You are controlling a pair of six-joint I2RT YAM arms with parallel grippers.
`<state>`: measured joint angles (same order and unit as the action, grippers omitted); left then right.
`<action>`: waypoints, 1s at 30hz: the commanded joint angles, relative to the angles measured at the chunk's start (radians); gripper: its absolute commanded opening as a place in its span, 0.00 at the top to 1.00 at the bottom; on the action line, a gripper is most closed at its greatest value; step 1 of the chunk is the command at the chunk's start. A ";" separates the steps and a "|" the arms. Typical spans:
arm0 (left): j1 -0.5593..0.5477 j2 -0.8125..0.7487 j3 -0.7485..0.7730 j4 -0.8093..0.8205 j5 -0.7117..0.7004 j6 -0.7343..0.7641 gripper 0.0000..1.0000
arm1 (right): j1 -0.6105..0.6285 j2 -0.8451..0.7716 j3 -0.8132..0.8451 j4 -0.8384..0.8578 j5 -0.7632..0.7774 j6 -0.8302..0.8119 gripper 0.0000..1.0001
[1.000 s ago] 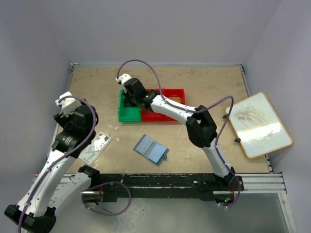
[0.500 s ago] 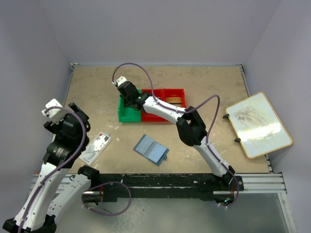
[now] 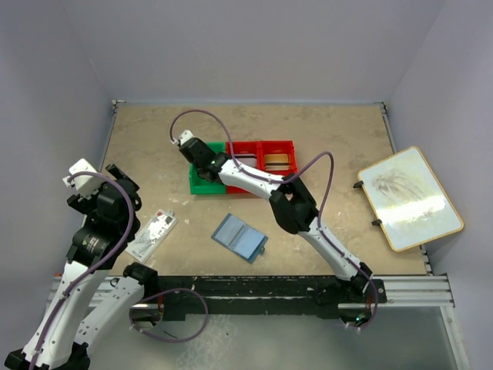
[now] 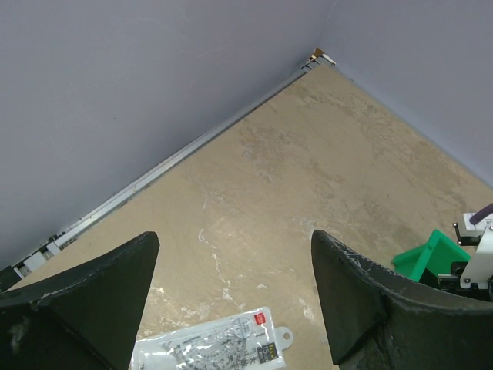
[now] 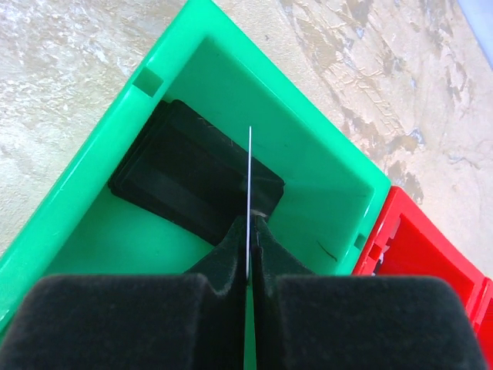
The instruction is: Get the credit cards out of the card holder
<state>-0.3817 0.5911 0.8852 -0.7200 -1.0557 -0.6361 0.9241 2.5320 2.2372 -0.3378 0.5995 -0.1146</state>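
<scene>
The right pincer (image 5: 248,231) is clenched on a thin credit card (image 5: 249,166). The card is seen edge-on and stands upright over the green bin (image 5: 323,166). A stack of dark cards (image 5: 185,181) lies on that bin's floor, just beneath the held card. The green bin stands toward the far edge of the bench (image 3: 331,131), touching the red bins (image 3: 273,143) on its right. The card holder (image 3: 240,237) lies flat, lighter blue side up, near the middle of the near edge and well apart from both arms. The left pincer (image 4: 231,262) is released, its jaws wide with nothing between them. It hangs near the left edge above a white packet (image 4: 216,343).
</scene>
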 commanded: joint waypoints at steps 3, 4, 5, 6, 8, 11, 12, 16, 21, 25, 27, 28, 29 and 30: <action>0.008 -0.001 0.000 0.025 -0.010 -0.008 0.22 | 0.009 0.006 0.049 0.026 0.087 -0.092 0.93; 0.010 -0.001 -0.002 0.025 -0.010 -0.007 0.22 | 0.010 0.011 0.049 0.032 0.092 -0.103 0.92; 0.010 0.001 -0.002 0.026 -0.009 -0.007 0.22 | 0.012 0.016 0.050 0.035 0.095 -0.113 0.92; 0.009 0.002 -0.002 0.027 -0.007 -0.005 0.22 | 0.013 0.022 0.051 0.036 0.101 -0.121 0.91; 0.009 0.004 -0.002 0.027 -0.005 -0.005 0.22 | 0.014 0.029 0.053 0.040 0.109 -0.137 0.91; 0.011 0.005 -0.002 0.028 -0.002 -0.004 0.22 | 0.015 0.035 0.053 0.040 0.107 -0.141 0.91; 0.011 0.007 -0.002 0.028 -0.002 -0.003 0.22 | 0.015 0.035 0.050 0.042 0.105 -0.142 0.89; 0.013 0.012 -0.002 0.030 0.005 -0.001 0.22 | 0.015 0.042 0.048 0.047 0.105 -0.164 0.84; 0.015 0.015 -0.002 0.031 0.007 0.001 0.22 | 0.016 0.022 0.034 0.050 0.099 -0.155 0.70; 0.016 0.016 -0.003 0.031 0.012 0.001 0.22 | 0.016 -0.008 0.015 0.052 0.039 -0.130 0.61; 0.016 0.016 -0.003 0.032 0.015 0.001 0.22 | 0.016 -0.019 0.012 0.047 0.017 -0.114 0.56; 0.015 0.016 -0.003 0.033 0.016 0.003 0.22 | 0.016 -0.024 0.010 0.049 0.010 -0.107 0.55; 0.015 0.015 -0.005 0.034 0.016 0.004 0.22 | 0.015 -0.027 0.010 0.048 0.003 -0.104 0.54; 0.017 0.016 -0.005 0.034 0.018 0.003 0.22 | 0.015 -0.030 0.010 0.048 -0.003 -0.103 0.53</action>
<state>-0.3733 0.6041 0.8848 -0.7193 -1.0431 -0.6353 0.9371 2.5809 2.2494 -0.3008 0.6365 -0.2459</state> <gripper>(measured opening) 0.778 0.451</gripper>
